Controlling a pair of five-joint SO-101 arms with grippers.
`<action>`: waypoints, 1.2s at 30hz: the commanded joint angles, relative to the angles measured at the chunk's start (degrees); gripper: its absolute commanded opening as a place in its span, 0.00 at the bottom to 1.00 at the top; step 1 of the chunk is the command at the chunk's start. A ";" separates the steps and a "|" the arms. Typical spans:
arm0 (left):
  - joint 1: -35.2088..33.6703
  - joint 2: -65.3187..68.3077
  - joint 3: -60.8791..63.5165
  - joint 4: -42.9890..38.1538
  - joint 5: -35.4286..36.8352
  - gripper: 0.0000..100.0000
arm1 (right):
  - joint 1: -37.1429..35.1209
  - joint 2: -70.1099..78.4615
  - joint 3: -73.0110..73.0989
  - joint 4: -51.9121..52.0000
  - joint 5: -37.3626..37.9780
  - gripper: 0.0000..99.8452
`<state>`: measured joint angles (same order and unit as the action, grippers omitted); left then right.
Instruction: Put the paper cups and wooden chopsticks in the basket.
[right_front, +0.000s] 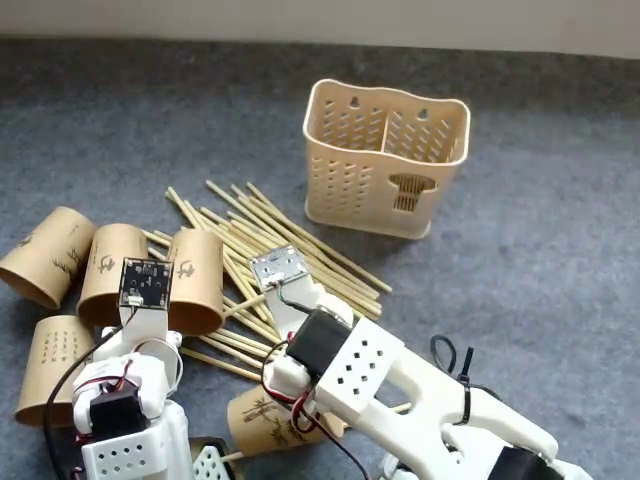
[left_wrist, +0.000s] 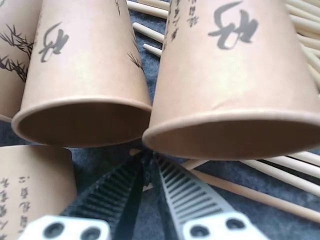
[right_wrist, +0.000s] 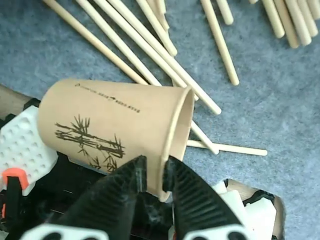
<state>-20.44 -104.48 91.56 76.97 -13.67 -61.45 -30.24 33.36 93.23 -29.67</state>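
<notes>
Paper cup (right_wrist: 105, 120) is pinched at its rim by right fingers (right_wrist: 192, 200); left fingers (left_wrist: 180, 192) pressed together.

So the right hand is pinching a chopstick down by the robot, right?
Not quite. The right hand is pinching the rim of a paper cup lying on its side, not a chopstick; the chopsticks lie loose on the carpet beside it. The right wrist view shows it.

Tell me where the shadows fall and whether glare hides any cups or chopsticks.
High view: soft, even light, no glare on the basket, no hard shadow on the carpet. Left wrist view: the cup mouths are shaded dark inside. Right wrist view: the chopsticks cast thin soft shadows, and the paper cup in the right gripper shows no glare.
</notes>
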 joint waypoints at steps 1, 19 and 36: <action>-0.40 0.13 -0.48 -0.97 -0.18 0.03 | -0.92 -0.22 -3.21 0.57 -0.35 0.00; -0.48 0.13 -0.48 -0.97 -0.18 0.03 | 1.54 -0.22 -21.41 7.69 4.48 0.00; -0.48 0.13 0.48 -2.02 -0.18 0.03 | 25.54 -0.22 -42.33 7.60 30.24 0.00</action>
<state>-20.44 -104.48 92.53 76.26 -13.67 -39.65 -30.07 -1.80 99.56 -5.76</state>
